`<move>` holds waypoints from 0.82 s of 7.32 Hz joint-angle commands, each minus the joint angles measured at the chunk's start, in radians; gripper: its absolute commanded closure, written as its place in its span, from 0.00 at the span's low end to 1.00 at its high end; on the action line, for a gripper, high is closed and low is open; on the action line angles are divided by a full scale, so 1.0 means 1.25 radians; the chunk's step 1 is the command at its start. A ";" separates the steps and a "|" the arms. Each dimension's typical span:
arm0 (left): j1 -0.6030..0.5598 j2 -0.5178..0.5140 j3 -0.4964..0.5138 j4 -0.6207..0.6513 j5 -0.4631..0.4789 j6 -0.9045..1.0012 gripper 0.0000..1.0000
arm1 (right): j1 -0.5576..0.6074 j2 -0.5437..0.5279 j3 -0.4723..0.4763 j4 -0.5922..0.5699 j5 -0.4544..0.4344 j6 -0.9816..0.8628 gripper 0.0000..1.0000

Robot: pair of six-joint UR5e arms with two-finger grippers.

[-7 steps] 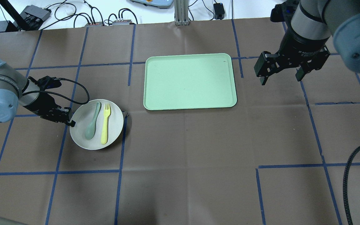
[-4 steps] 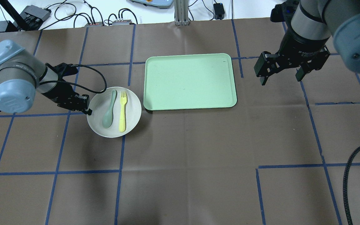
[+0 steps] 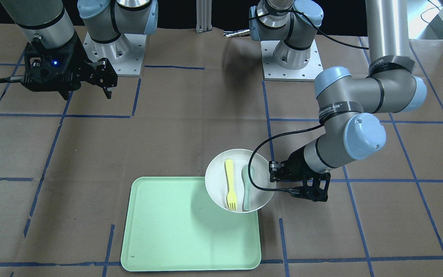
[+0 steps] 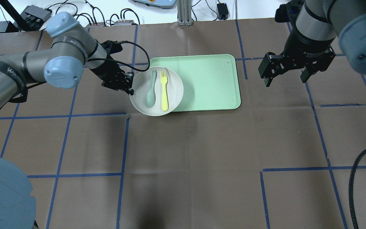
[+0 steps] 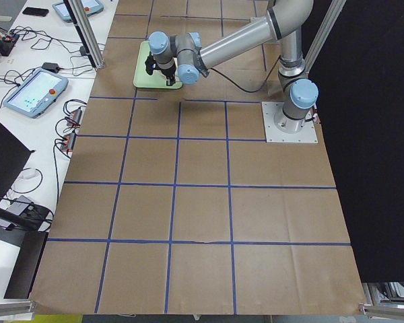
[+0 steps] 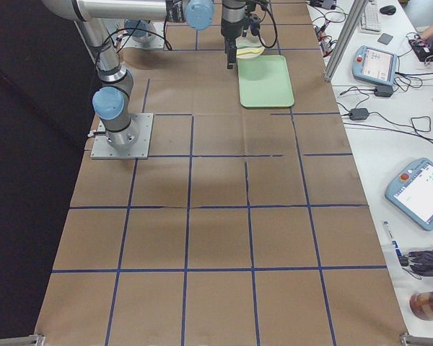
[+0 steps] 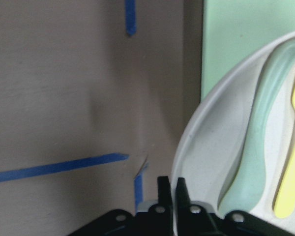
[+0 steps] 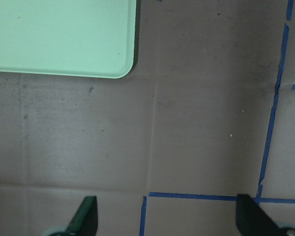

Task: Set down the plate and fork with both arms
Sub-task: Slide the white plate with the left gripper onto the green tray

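Left wrist-mounted view: left fingers (image 7: 163,194) pinched shut on the rim of the round off-white shallow plate (image 7: 206,157), one finger outside the rim and one inside. That narrow bite at one edge is the only hold.

Loose on the plate: slim pale yellow plastic fork (image 4: 164,92) and grey-green plastic spoon (image 4: 150,90), side by side, close but apart.

Overhead: plate appears to be off the brown-papered tabletop (image 4: 186,152), judging by the shadow it throws. It overlaps the left near corner of the rectangular light green tray (image 4: 208,82), partly over the tray and partly over paper.

Right fingers (image 8: 86,219) spread wide and empty, above bare paper off the tray's near-right corner, well apart from the plate.

Risks, as judged:
- Edge-only pinch with the weight hanging out to one side. The plate could pivot or slip in the fingers.
- Any tilt or abrupt stop could send the fork and spoon sliding, possibly over the low rim.
- Released here, the plate would straddle the tray's raised edge and sit canted.
- For a later fork pick, the spoon lies near enough that wide-set fingers could catch both.
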 commanded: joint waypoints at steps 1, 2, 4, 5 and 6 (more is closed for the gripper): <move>-0.076 -0.106 0.119 0.000 -0.006 -0.111 0.97 | 0.000 0.000 0.001 0.000 0.000 0.000 0.00; -0.097 -0.147 0.163 0.000 -0.006 -0.146 0.97 | 0.000 0.000 0.001 0.000 0.000 0.000 0.00; -0.112 -0.200 0.212 0.000 -0.004 -0.191 0.96 | 0.001 0.000 0.001 0.000 -0.001 0.000 0.00; -0.109 -0.207 0.213 0.000 -0.004 -0.191 0.96 | 0.001 0.000 0.001 0.000 -0.001 0.000 0.00; -0.109 -0.213 0.212 0.000 0.000 -0.191 0.94 | 0.001 0.000 0.001 0.000 -0.001 0.000 0.00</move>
